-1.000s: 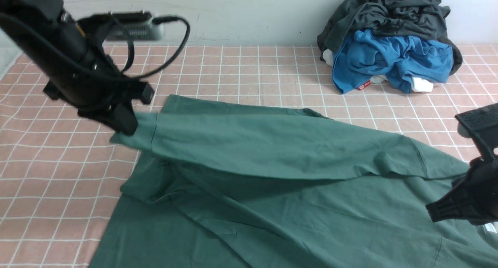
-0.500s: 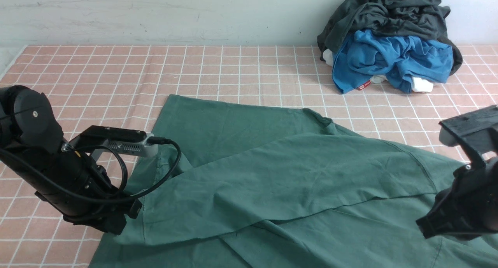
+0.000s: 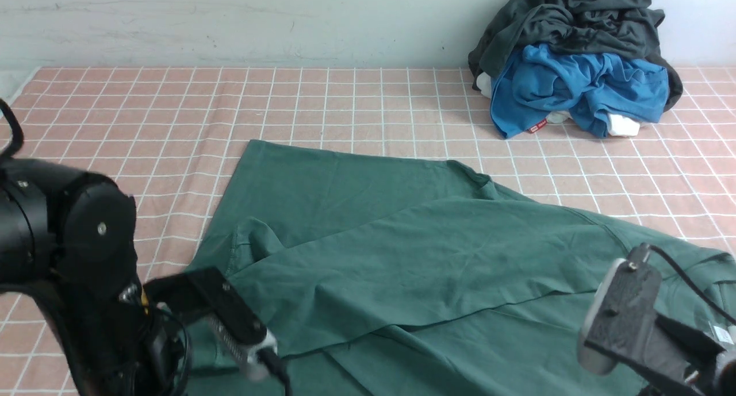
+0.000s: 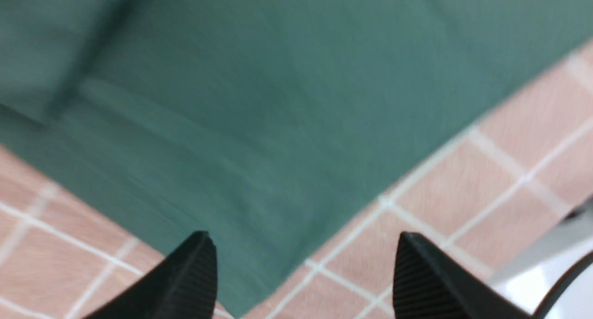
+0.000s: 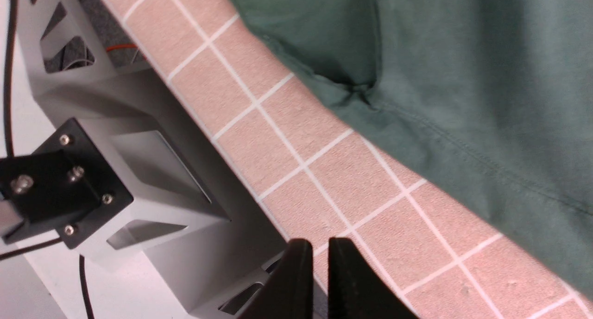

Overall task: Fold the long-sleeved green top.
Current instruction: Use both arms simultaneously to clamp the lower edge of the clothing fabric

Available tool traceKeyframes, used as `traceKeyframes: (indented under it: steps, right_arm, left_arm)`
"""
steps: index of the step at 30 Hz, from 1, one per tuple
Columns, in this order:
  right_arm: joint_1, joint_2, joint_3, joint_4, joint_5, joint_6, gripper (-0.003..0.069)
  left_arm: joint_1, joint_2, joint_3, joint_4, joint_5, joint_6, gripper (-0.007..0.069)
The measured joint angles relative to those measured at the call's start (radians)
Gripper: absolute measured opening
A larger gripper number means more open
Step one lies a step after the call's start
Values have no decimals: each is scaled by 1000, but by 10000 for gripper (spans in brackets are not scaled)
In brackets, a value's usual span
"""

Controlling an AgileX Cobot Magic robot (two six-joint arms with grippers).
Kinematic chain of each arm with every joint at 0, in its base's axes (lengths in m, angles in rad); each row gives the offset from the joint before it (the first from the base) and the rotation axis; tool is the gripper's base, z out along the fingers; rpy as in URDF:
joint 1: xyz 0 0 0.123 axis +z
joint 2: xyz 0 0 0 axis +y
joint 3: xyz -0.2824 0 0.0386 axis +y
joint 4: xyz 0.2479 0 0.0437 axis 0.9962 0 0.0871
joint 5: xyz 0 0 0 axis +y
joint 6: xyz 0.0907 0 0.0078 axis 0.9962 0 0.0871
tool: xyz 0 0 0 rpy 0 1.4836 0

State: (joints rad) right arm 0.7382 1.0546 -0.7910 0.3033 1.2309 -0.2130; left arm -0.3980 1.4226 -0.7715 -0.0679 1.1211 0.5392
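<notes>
The green long-sleeved top (image 3: 402,258) lies spread on the pink checked cloth, with one sleeve laid across its body towards the front left. Its white neck label (image 3: 721,334) shows at the far right. My left arm (image 3: 75,269) is at the front left corner; its gripper is hidden in the front view. In the left wrist view the left gripper (image 4: 303,238) is open and empty, above the top's edge (image 4: 259,101). My right arm (image 3: 627,321) is at the front right. The right gripper (image 5: 319,241) is shut and empty over the cloth by the table's front edge, apart from the top (image 5: 486,101).
A pile with a dark grey-black garment (image 3: 575,16) and a bright blue garment (image 3: 575,91) sits at the back right against the wall. The pink checked cloth (image 3: 345,103) covers the table. The robot's grey frame (image 5: 139,161) borders the front edge.
My left gripper brought the sleeve from the back left down to the front left, let it go and drew back. My right arm drew back to the front right corner.
</notes>
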Motion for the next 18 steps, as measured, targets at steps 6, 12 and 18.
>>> traceKeyframes:
  steps: [6,12,18]
  right_arm:
    - [22,-53,53,-16,1,21,43]
    - [22,-56,79,-39,1,23,43]
    - [22,-57,80,-43,1,24,43]
  left_arm:
    - [-51,0,182,42,-197,156,472]
    - [-52,-8,258,48,-341,265,472]
    - [-52,-11,263,88,-399,264,392]
